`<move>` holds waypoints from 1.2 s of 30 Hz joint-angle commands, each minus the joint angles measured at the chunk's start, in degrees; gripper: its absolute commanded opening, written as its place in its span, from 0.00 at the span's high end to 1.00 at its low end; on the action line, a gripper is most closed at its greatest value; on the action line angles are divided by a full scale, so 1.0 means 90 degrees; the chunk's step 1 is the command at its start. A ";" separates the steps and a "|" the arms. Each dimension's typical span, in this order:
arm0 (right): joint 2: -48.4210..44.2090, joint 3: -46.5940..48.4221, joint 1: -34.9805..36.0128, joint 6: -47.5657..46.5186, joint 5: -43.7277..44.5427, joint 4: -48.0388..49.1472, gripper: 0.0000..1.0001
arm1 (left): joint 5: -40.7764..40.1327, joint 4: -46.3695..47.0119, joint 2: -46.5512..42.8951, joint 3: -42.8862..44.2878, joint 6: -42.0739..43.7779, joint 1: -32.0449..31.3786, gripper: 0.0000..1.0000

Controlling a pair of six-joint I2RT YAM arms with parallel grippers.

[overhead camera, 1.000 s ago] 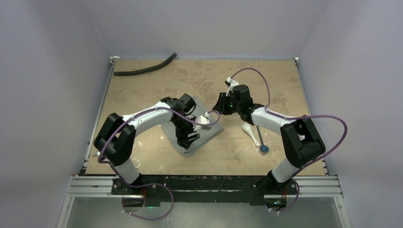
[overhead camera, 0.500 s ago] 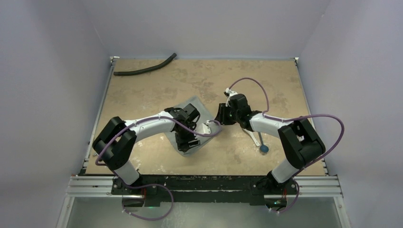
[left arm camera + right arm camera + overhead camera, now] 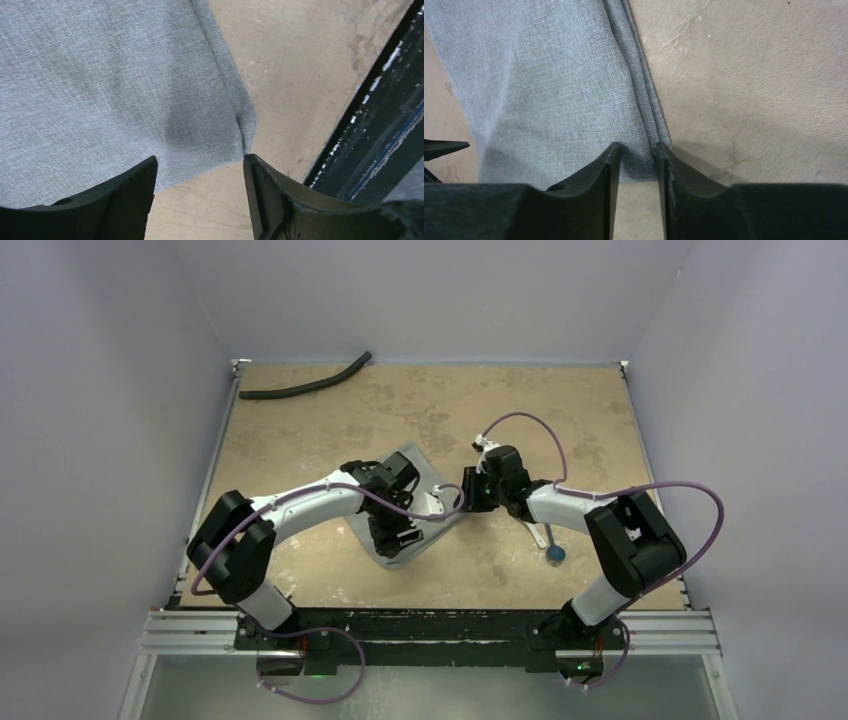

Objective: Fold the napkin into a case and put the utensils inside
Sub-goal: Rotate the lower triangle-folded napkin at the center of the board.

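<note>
Table (image 3: pixel 560 400): tan top, with both arms reaching in to the middle.

Napkin (image 3: pixel 418 468): lies flat at the table's centre, folded to a grey oblong set on the diagonal. The right wrist view shows three stacked layers along its right edge.

Change over the last second: the right arm has moved slightly nearer and come down onto that layered edge. The left arm has drawn slightly nearer over the cloth's near part. The cloth's outline has hardly altered. My reading is that the folding is largely done and the arms are setting up to part the layers. Loading has not begun.

Hose (image 3: pixel 305 385): far-left corner, well apart from everything.

Left gripper (image 3: pixel 200 162): jaws wide, hovering over the napkin's near corner, holding nothing.

Right gripper (image 3: pixel 634 150): jaws narrow, astride the layered corner, with cloth showing between the fingers. I cannot tell whether it is clamped.

Case (image 3: pixel 549 90): nothing seen inside.

Spoon (image 3: pixel 534 533) and blue-ended stick (image 3: pixel 550 543): both lie on bare table to the right of the napkin, partly under the right forearm, still outside the cloth.
</note>
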 commanded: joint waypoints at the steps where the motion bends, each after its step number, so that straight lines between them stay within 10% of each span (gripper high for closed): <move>1: -0.0175 -0.0060 -0.0008 0.0049 -0.0122 0.0241 0.69 | 0.0464 -0.0361 -0.0325 0.0043 0.0088 -0.0053 0.38; 26: 0.0002 0.0131 -0.0032 0.0056 -0.0181 0.0016 0.98 | -0.0385 0.0683 -0.0233 -0.0763 -0.0145 -0.0697 0.60; 36: -0.0070 0.0334 -0.0150 0.0014 -0.0262 -0.0102 0.99 | -0.0762 0.0694 -0.0413 -0.1009 -0.0177 -0.1010 0.51</move>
